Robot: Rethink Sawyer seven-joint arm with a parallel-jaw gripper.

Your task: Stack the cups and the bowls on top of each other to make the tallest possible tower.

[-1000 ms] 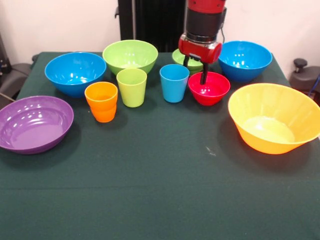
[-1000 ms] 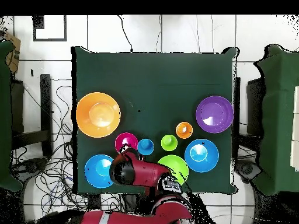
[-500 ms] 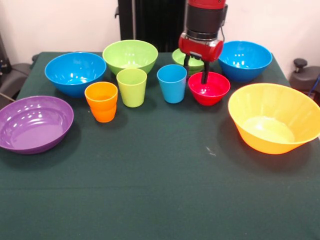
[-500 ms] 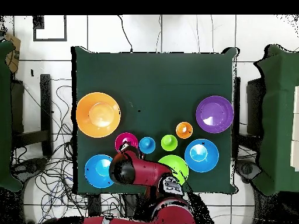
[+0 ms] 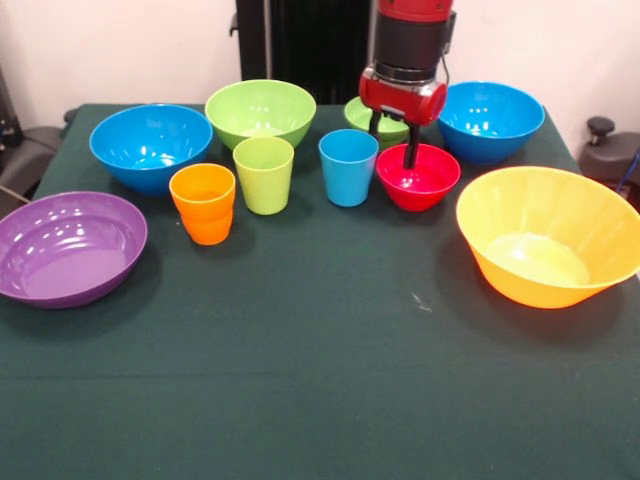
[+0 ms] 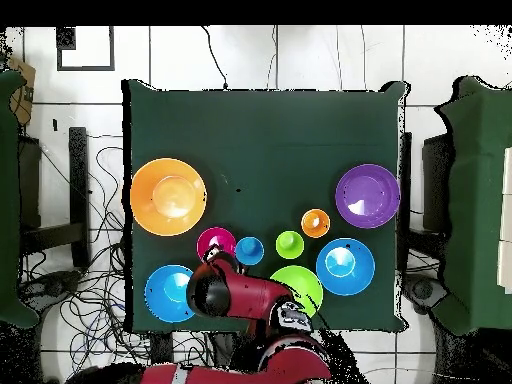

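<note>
My gripper hangs open over the far rim of the small red bowl. One finger reaches down inside the bowl and the other stands behind the rim, close to the blue cup. The small green bowl is partly hidden behind the gripper. The lime cup and the orange cup stand left of the blue cup. Nothing is stacked. In the overhead view the arm covers the gripper, beside the red bowl.
On the green table a big yellow-orange bowl sits at the right and a purple bowl at the left. Along the back stand a blue bowl, a large green bowl and another blue bowl.
The gripper has stayed at the red bowl's rim. The blue cup shifted slightly left, then back to its place. Everything else kept its place.
</note>
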